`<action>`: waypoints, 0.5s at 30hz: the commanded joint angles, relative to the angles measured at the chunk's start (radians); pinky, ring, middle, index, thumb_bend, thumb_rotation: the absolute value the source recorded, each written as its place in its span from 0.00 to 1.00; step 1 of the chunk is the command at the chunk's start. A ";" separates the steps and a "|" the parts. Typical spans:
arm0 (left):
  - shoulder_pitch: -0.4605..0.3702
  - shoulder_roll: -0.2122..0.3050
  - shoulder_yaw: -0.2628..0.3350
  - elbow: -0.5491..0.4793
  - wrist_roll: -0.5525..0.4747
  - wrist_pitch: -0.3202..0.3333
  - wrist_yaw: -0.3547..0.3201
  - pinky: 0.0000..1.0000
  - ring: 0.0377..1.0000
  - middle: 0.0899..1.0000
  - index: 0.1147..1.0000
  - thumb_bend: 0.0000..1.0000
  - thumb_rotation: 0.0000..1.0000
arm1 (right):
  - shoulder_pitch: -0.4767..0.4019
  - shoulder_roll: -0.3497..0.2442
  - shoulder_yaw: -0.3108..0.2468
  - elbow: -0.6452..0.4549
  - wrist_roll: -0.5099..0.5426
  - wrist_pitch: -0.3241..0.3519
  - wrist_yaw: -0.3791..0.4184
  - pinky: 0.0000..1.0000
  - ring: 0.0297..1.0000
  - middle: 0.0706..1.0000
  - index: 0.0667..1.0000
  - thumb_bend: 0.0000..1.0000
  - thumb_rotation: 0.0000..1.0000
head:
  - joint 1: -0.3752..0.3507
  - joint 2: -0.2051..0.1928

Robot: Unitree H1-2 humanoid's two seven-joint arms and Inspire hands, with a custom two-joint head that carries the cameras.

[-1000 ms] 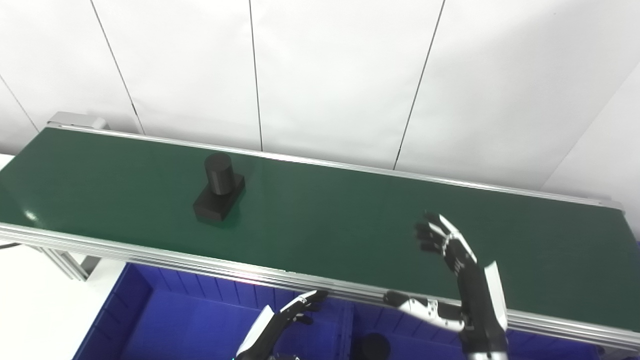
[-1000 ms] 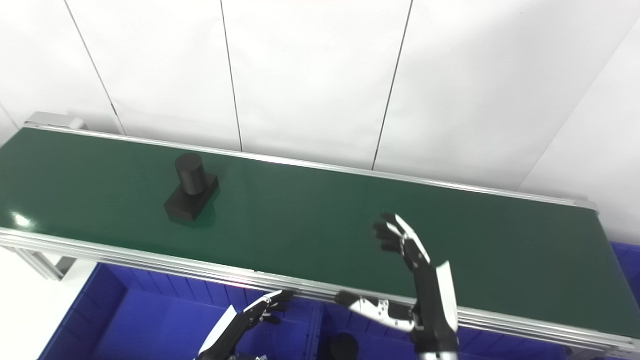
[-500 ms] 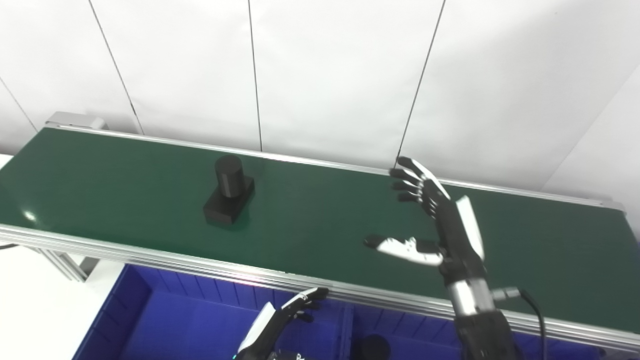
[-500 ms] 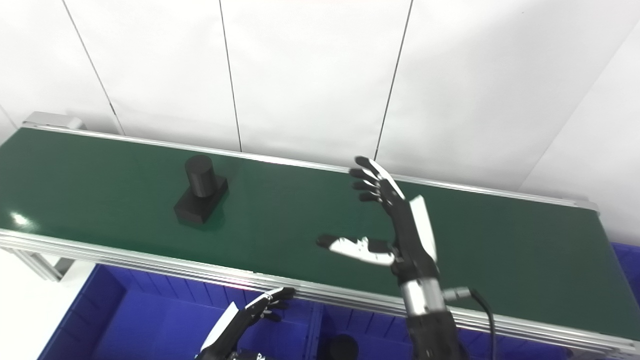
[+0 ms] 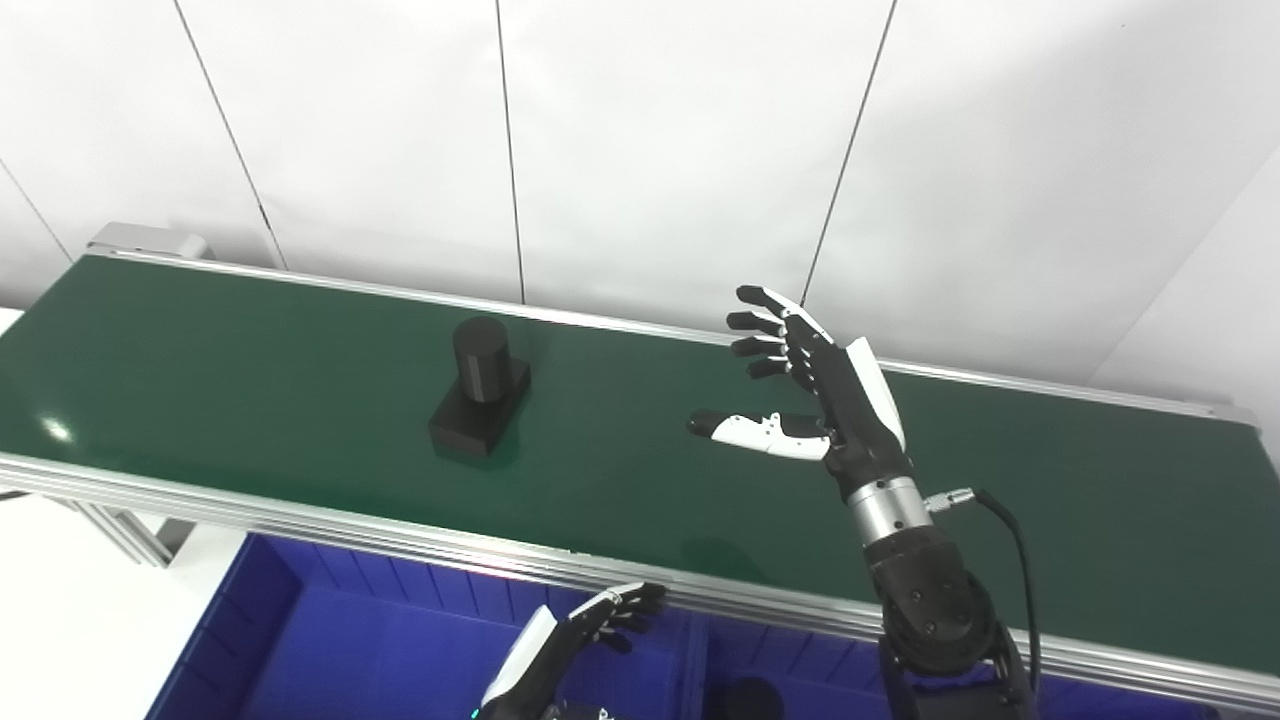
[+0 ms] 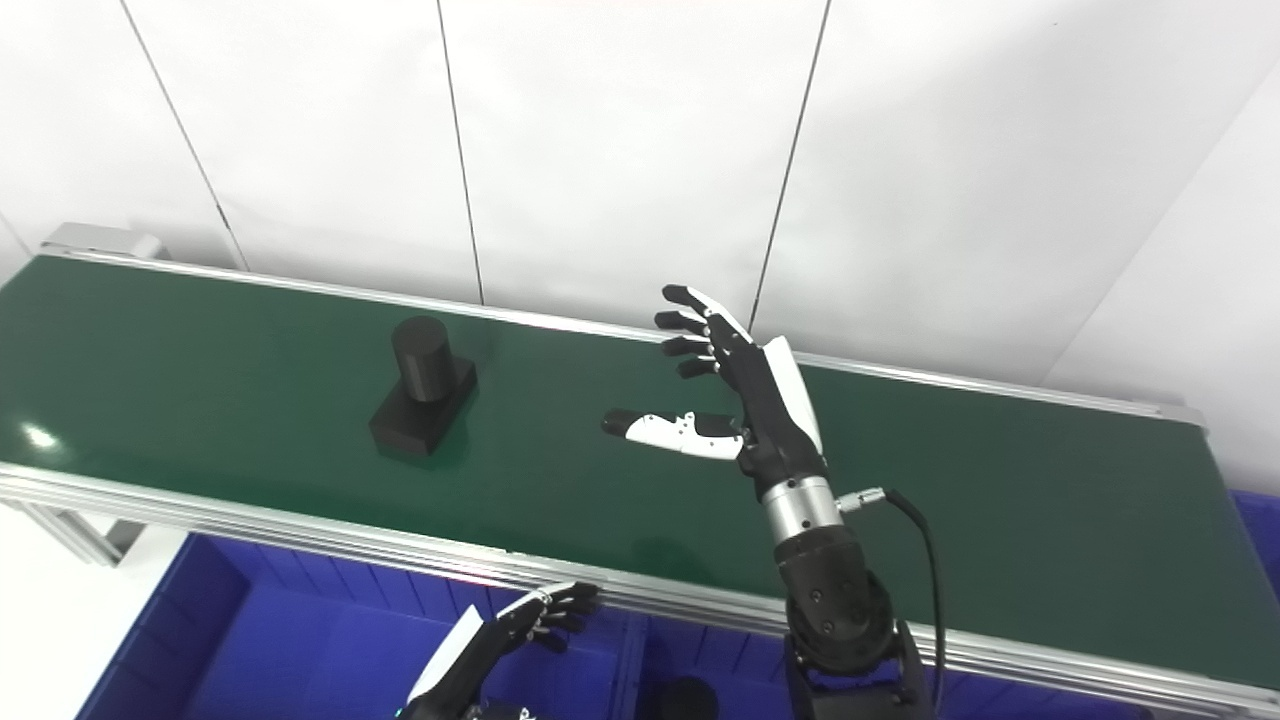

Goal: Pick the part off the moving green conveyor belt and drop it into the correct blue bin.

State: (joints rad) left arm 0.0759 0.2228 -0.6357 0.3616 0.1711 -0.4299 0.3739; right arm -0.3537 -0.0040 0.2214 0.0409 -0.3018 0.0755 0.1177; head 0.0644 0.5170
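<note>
A black part (image 5: pixel 480 388), an upright cylinder on a square block, rides on the green conveyor belt (image 5: pixel 250 370) left of centre. My right hand (image 5: pixel 805 385) hovers over the belt's middle, well to the right of the part, open with fingers spread and thumb pointing left toward it. My left hand (image 5: pixel 580 640) stays low over the blue bin (image 5: pixel 330 640) below the belt's near rail, fingers loosely apart and holding nothing.
A second blue bin (image 5: pixel 780 690) to the right of the divider holds a dark round part (image 5: pixel 745 695), mostly hidden. White wall panels stand behind the belt. The belt's aluminium rail (image 5: pixel 300 515) runs along the near edge.
The part has drifted rightward along the belt. My right hand rose from the near rail and moved up and left over the belt, thumb now spread toward the part. Left hand barely moved.
</note>
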 commanded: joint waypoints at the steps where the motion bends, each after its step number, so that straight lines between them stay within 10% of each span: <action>1: -0.010 -0.006 0.003 -0.021 -0.012 -0.040 0.010 0.66 0.73 0.77 0.80 0.86 0.26 | -0.056 0.016 0.005 -0.005 -0.007 0.018 -0.004 0.68 0.74 0.78 0.86 0.87 0.35 | 0.002 0.002; 15: 0.089 0.007 0.076 -0.144 -0.091 -0.040 -0.073 0.69 0.73 0.75 0.77 0.90 0.23 | -0.203 0.056 0.074 0.154 -0.060 0.072 0.007 0.68 0.76 0.81 0.88 0.85 0.36 | -0.004 0.004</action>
State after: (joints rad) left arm 0.1564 0.2284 -0.5705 0.2480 0.0943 -0.4310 0.3202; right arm -0.5033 0.0335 0.2936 0.2113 -0.3582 0.1395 0.1245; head 0.0598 0.5200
